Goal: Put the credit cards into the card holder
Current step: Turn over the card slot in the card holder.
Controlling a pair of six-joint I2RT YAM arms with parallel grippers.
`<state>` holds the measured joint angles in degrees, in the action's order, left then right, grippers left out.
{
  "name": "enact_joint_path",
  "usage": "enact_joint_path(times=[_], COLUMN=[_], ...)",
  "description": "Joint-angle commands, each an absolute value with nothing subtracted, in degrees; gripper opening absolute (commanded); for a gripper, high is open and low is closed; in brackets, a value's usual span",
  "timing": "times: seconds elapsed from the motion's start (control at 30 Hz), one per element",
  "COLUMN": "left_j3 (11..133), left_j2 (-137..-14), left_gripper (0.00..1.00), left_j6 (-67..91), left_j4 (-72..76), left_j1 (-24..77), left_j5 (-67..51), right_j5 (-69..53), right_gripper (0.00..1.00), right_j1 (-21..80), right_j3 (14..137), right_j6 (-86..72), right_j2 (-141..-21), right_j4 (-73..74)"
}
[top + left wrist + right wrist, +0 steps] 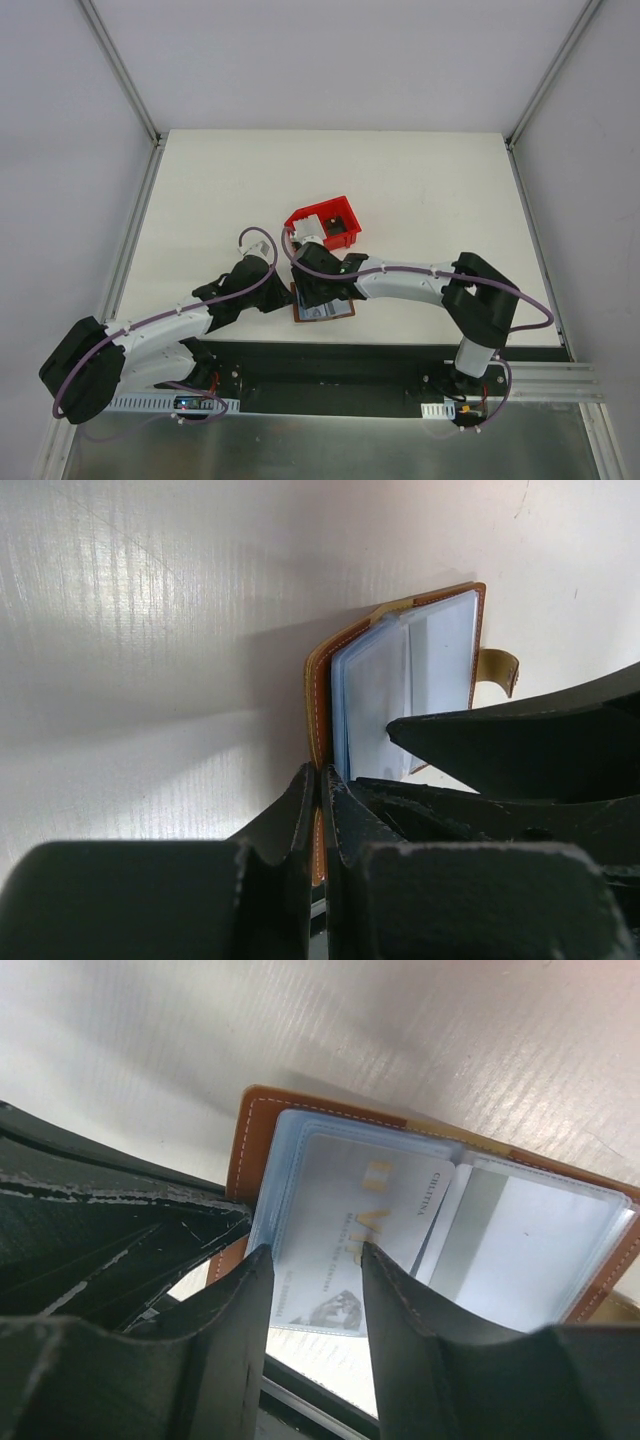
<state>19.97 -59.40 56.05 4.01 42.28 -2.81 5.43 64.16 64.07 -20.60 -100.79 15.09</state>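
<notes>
While the holder [325, 312] lies open on the table [400, 190] near the front edge, brown cover down and clear sleeves [530, 1245] up, both my grippers are at it. One holder, two pages of sleeves; I can't count the layers in the stack. Its tab [498, 668] sticks out from the far side.

Holder contents: one card [345, 1195], whitish with pale lettering, on the page nearer my left gripper [320, 780]. It lies at the top sleeve, but I can't tell whether it is inside or just on top. Only one card is visible in any view. The other page shows only pale plastic.

Left gripper: fingers together, clamped on the holder's brown cover edge with the stitched rim between the pads.

Right gripper [316, 1252]: fingers apart, standing over the card page with the card showing in the gap between them. I can't tell if either finger touches the card.

One red bin [318, 213] sits on the table just behind the holder, apart from it. It holds a flat white thing and one small dark thing [338, 230], too small to identify. The right arm reaches past the bin's front.
</notes>
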Motion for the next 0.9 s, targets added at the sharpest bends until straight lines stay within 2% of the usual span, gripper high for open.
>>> enact_joint_path(times=[0.0, 0.4, 0.87], left_j3=[20.0, 19.4, 19.1], left_j2=[-57.8, -57.9, -57.8], left_gripper=[0.0, 0.0, 0.0], left_j6=[55.7, 55.8, 55.8], left_j4=[4.7, 4.5, 4.4], left_j1=[42.0, 42.1, 42.0], left_j5=[-3.0, -2.8, -2.5], right_j5=[10.6, 15.5, 18.4], right_gripper=[0.4, 0.29, 0.24], right_j1=[65.0, 65.2, 64.8], right_j3=[66.8, 66.8, 65.9], right_j6=[-19.5, -19.2, -19.9], right_j2=[-100.5, -97.6, -94.3], right_j4=[20.1, 23.4, 25.4])
